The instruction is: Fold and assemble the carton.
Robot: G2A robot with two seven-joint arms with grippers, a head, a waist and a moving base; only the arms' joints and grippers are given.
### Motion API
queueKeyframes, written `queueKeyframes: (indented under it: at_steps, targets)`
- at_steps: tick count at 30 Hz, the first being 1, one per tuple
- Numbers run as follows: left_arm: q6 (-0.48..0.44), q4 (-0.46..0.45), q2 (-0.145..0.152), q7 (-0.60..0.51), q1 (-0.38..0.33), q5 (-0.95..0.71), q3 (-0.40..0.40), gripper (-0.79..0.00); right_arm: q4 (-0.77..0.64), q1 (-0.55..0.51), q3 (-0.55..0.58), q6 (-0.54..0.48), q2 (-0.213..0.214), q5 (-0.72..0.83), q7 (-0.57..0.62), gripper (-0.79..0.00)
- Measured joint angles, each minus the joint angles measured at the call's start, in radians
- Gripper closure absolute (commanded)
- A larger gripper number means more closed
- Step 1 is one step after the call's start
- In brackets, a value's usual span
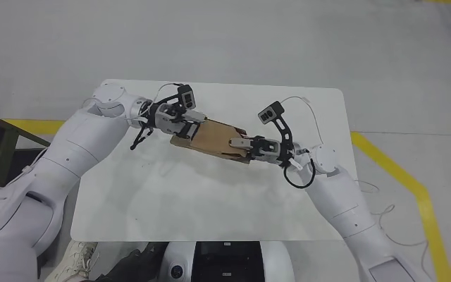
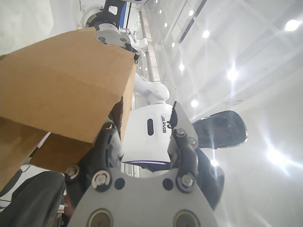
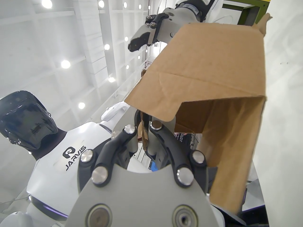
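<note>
A brown carton [image 1: 211, 137], partly unfolded, is held above the middle of the white table [image 1: 211, 204] between both arms. My right gripper [image 1: 239, 143] is at its right end; in the right wrist view this gripper [image 3: 142, 127] is shut on a thin flap of the carton [image 3: 208, 67]. My left gripper [image 1: 189, 130] is at the opposite end. In the left wrist view it [image 2: 144, 116] stands open, one finger [image 2: 111, 131] against the corner of the carton [image 2: 59, 83], the other finger [image 2: 180, 124] free in the air.
The table has bare surface in front of and behind the carton. A yellow floor line [image 1: 394, 166] runs past the table's right side. A dark green frame [image 1: 10, 137] stands off its left edge.
</note>
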Motion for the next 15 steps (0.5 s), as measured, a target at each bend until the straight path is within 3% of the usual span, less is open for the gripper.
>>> queueKeyframes:
  at_steps: [9,15]
  targets:
    - [-0.061,0.007,0.004,0.0,-0.024,0.054,0.032,-0.175,0.008,0.001,0.002,0.014,-0.004,0.01,0.0,0.0]
    - [-0.087,0.009,0.006,0.0,-0.029,0.044,0.038,-0.095,0.013,0.003,0.0,0.021,-0.007,0.011,0.0,0.0]
